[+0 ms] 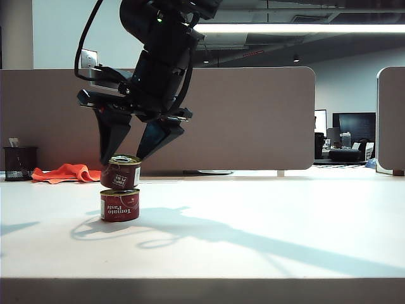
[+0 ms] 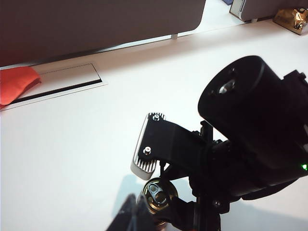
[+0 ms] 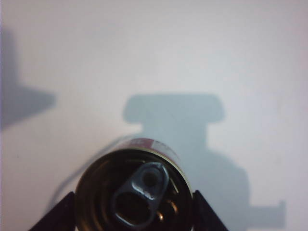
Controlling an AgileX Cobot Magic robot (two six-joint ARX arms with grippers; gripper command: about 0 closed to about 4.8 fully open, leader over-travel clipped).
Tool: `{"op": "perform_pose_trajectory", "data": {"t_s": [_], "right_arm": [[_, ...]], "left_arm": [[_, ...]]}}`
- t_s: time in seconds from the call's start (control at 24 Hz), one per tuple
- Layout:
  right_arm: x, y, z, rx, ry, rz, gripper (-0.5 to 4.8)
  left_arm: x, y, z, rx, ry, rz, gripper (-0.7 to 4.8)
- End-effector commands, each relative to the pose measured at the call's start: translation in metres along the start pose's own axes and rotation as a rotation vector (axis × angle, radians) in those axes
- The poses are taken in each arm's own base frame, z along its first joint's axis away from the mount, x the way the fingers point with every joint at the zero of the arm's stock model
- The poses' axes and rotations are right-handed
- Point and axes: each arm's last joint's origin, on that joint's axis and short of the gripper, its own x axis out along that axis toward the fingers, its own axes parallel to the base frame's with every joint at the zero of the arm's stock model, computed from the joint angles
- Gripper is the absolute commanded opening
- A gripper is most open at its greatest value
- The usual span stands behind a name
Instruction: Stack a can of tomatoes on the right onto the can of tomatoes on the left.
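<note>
Your upper can (image 1: pixel 121 172) sits tilted on the lower can (image 1: pixel 119 204), touching its top; both stand on the table (image 1: pixel 266 221) at about 8 o'clock in the exterior view. Right gripper (image 1: pixel 134 154) hangs over the upper can, fingers (image 1: pixel 112 136) at 11 and 1 o'clock of its lid, jaws partly spread with the can between the tips. Right wrist view shows the pull-tab lid (image 3: pixel 137 192) with a fingertip either side; whether they press it, cannot tell. Left gripper (image 2: pixel 132 216) is out of the exterior view, high above the table and away from the cans, shut on nothing. Orange cloth (image 1: pixel 66 172) lies at 9 o'clock, black cup (image 1: pixel 19 163) beside it.
</note>
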Motion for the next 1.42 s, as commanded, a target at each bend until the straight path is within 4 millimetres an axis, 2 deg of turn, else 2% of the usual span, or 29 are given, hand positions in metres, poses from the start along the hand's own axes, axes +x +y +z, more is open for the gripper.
{"op": "perform_pose_trajectory", "data": {"t_s": [0.04, 0.37, 0.5, 0.54, 0.58, 0.62, 0.67, 0.71, 0.75, 0.87, 0.92, 1.12, 1.21, 1.25, 1.42], "right_arm": [[-0.005, 0.001, 0.006, -0.005, -0.042, 0.001, 3.36], [-0.007, 0.001, 0.006, -0.005, -0.043, 0.001, 3.4], [-0.023, -0.001, 0.009, -0.003, -0.056, -0.012, 3.37], [-0.034, -0.004, 0.012, 0.002, -0.071, -0.021, 3.35], [-0.055, -0.008, 0.016, 0.003, -0.102, -0.061, 2.65], [-0.068, -0.012, 0.018, -0.001, -0.12, -0.082, 1.74], [-0.085, -0.017, 0.019, -0.005, -0.136, -0.111, 0.57], [-0.099, -0.019, 0.02, 0.002, -0.153, -0.131, 0.08], [-0.116, -0.023, 0.02, 0.013, -0.175, -0.154, -0.07], [-0.161, -0.035, 0.017, 0.055, -0.227, -0.225, -0.06], [-0.193, -0.044, 0.012, 0.078, -0.258, -0.257, -0.06], [-0.263, -0.054, -0.015, 0.128, -0.369, -0.322, -0.06], [-0.288, -0.054, -0.033, 0.143, -0.416, -0.347, -0.06], [-0.307, -0.052, -0.052, 0.156, -0.447, -0.373, -0.06], [-0.34, -0.039, -0.105, 0.176, -0.513, -0.413, -0.06]], "left_arm": [[-0.001, 0.0, 0.002, 0.005, -0.015, 0.001, -0.05], [-0.001, 0.0, 0.0, -0.001, 0.005, 0.0, -0.05], [-0.001, 0.0, 0.0, 0.0, 0.004, 0.0, -0.05], [-0.001, 0.0, 0.0, 0.0, 0.004, 0.0, -0.05], [-0.001, 0.0, 0.0, 0.002, 0.002, 0.001, -0.05], [-0.001, 0.0, 0.0, 0.006, 0.002, 0.001, -0.05], [-0.001, 0.0, 0.0, 0.023, 0.004, 0.0, -0.05], [-0.001, 0.0, 0.0, 0.037, 0.005, 0.0, -0.05], [-0.001, 0.0, 0.0, 0.052, 0.006, 0.0, -0.05], [-0.005, -0.001, 0.0, 0.056, 0.001, 0.001, -0.05], [-0.01, -0.003, 0.0, 0.059, -0.011, 0.009, -0.05], [-0.031, -0.007, -0.006, 0.071, -0.067, 0.087, -0.05], [-0.039, -0.01, -0.012, 0.077, -0.089, 0.099, -0.05], [-0.046, -0.012, -0.02, 0.081, -0.109, 0.1, -0.05], [-0.062, -0.018, -0.044, 0.083, -0.163, 0.106, -0.05]]}}
